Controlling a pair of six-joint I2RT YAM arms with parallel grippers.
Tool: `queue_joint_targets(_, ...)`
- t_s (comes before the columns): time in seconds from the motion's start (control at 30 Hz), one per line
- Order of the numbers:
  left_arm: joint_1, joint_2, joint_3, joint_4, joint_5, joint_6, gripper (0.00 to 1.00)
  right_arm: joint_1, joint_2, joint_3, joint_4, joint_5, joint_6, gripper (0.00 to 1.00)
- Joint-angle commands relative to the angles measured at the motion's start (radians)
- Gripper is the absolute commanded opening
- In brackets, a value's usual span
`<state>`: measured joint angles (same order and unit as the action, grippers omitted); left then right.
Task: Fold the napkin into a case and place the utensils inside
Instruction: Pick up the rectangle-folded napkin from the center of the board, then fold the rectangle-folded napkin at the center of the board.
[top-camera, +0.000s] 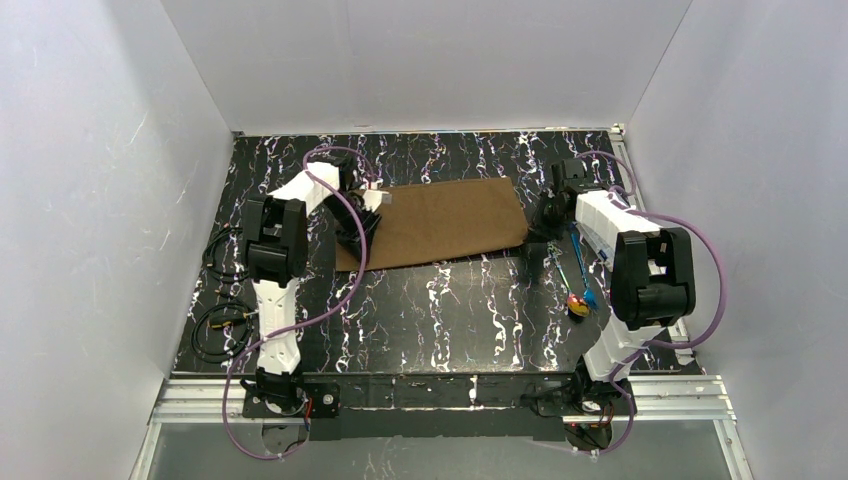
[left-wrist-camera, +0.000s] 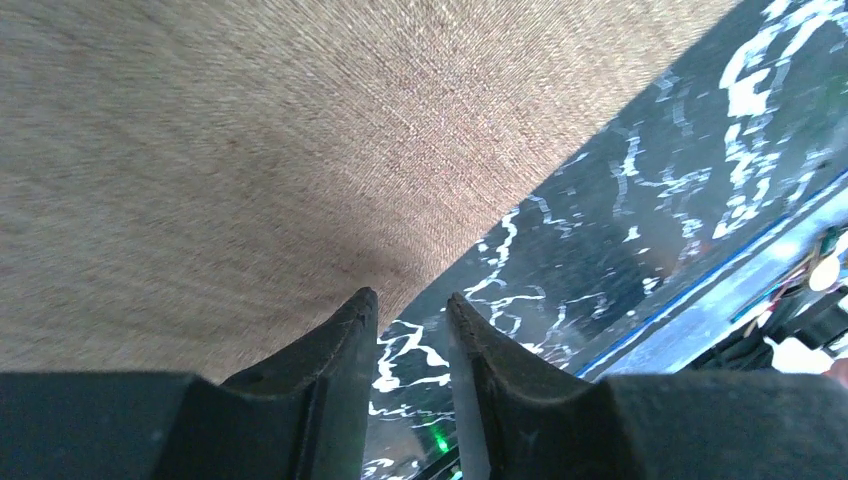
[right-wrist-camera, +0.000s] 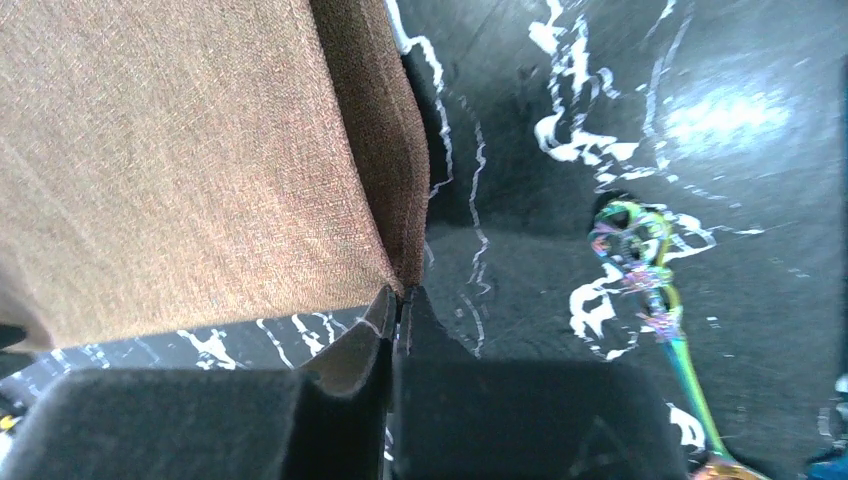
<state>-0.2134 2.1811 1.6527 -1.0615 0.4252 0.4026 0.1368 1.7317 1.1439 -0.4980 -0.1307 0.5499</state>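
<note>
right gripper (right-wrist-camera: 400, 300): your right jaws are shut tight, and they pinch a corner of the napkin (right-wrist-camera: 180, 160).
left gripper (left-wrist-camera: 408, 305): your left jaws stand a little apart with nothing in them. You see only table in the gap. One finger tip sits right at the napkin's edge.
napkin: it lies spread out on the table, between your two arms, toward the far side.
utensils (top-camera: 578, 280): they lie on the table by your right arm, near the napkin but not touching it.
table (top-camera: 420, 320): black with white streaks.
</note>
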Motion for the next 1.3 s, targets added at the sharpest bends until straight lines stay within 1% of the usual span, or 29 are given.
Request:
queue_joint_targets(0.0, 0.008, -0.035, 0.128, -0.099, 0.139, -0.026, 0.34, -0.012, -0.020, 0.053, -0.101, 0.116, -0.084, 0.01)
queue_joint_targets(0.13, 0.041, -0.075, 0.221, -0.183, 0.196, -0.020, 0.39, -0.013, -0.006, 0.062, -0.096, 0.115, -0.095, 0.01)
queue_joint_targets(0.2, 0.068, -0.098, 0.242, -0.202, 0.187, -0.004, 0.40, -0.013, -0.003, 0.070, -0.087, 0.089, -0.098, 0.01)
queue_joint_targets(0.27, 0.106, -0.110, 0.241, -0.196, 0.143, 0.014, 0.40, -0.003, -0.004, 0.082, -0.070, 0.052, -0.095, 0.01)
queue_joint_targets(0.4, 0.156, -0.095, 0.164, -0.110, 0.039, 0.013, 0.38, 0.050, 0.009, 0.135, -0.062, 0.001, -0.093, 0.01)
queue_joint_targets(0.53, 0.177, -0.112, -0.009, 0.082, -0.016, -0.008, 0.35, 0.118, 0.041, 0.214, -0.079, -0.039, -0.104, 0.01)
queue_joint_targets(0.57, 0.177, -0.108, -0.028, 0.109, -0.022, -0.011, 0.35, 0.137, 0.053, 0.237, -0.086, -0.050, -0.108, 0.01)
queue_joint_targets(0.73, 0.178, -0.066, -0.040, 0.123, 0.029, -0.032, 0.34, 0.248, 0.117, 0.362, -0.119, -0.069, -0.117, 0.01)
queue_joint_targets(0.97, 0.178, -0.052, -0.075, 0.164, 0.011, -0.047, 0.29, 0.398, 0.217, 0.491, -0.100, -0.113, -0.068, 0.01)
queue_joint_targets(1.27, 0.178, -0.063, -0.115, 0.182, 0.033, -0.053, 0.28, 0.523, 0.348, 0.642, -0.047, -0.189, -0.010, 0.02)
